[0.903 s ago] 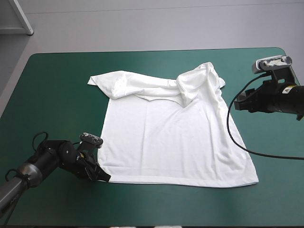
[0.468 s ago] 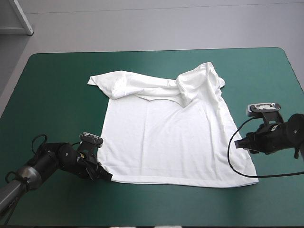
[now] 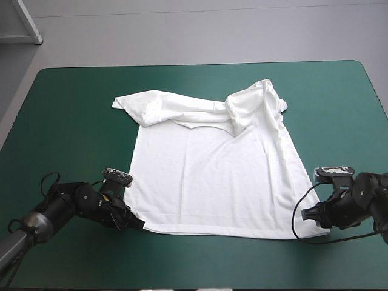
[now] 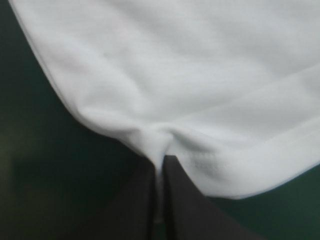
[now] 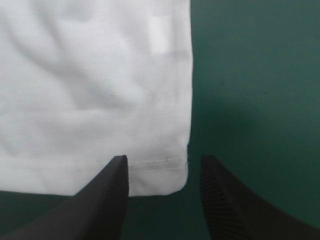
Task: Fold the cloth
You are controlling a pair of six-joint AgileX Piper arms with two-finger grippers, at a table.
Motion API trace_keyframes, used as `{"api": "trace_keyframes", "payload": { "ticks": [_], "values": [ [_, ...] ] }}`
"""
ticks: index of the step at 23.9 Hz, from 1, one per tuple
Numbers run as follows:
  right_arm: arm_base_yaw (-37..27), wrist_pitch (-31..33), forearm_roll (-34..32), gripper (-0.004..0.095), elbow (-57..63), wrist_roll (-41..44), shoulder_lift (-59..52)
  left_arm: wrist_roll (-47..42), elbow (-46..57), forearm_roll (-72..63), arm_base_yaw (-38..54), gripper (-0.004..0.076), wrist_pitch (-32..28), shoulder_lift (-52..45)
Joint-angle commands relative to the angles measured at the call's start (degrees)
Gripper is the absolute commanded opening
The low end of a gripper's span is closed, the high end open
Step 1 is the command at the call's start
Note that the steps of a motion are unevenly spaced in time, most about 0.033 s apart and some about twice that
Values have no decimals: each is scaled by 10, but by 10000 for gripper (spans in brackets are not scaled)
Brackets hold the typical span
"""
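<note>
The white T-shirt [image 3: 218,176] lies spread on the teal-green cover, hem toward the near edge, with its collar and sleeves crumpled at the far side. My left gripper [image 3: 134,222] is low at the hem's left corner and shut on the T-shirt; in the left wrist view the T-shirt [image 4: 190,90] bunches into a pinch between the black fingers [image 4: 177,200]. My right gripper [image 3: 312,214] sits low at the hem's right corner. It is open, and in the right wrist view the corner of the T-shirt [image 5: 100,90] lies between its fingers [image 5: 110,195].
Bare teal-green cover [image 3: 73,121] surrounds the shirt on all sides. The near table edge runs close behind both grippers. A small white label [image 5: 160,35] shows on the cloth near its side edge.
My right arm has come down from the far right of the table to the hem's right corner. The left gripper has edged slightly further onto the hem's left corner.
</note>
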Motion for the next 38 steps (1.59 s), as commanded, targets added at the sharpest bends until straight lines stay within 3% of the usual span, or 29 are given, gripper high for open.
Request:
{"api": "trace_keyframes", "payload": {
  "ticks": [1,7,14,17,19,20,22,30,38],
  "values": [
    [-3,-54,-17,431,10,17,-10,5,18,-3,-6,19,-17,19],
    [-3,-71,-13,431,18,17,-10,23,18,-17,-6,19,-17,19],
    [-3,-80,36,430,50,-11,19,23,18,-18,-6,19,-17,19],
    [-3,-86,31,388,51,-11,42,23,18,-18,-6,19,-19,19],
    [-3,-87,39,284,51,-11,57,23,18,-18,-6,19,-21,19],
    [-2,-88,45,130,51,-18,62,23,18,-18,-6,19,-22,19],
    [-2,-94,47,-7,51,-24,62,23,18,-18,-6,19,-34,17],
    [-2,-94,78,-8,-36,-49,24,19,-10,-26,-6,19,-66,-54],
    [-2,-96,222,-8,-211,-158,-28,19,-173,27,-6,19,-98,-101]
  ]
}}
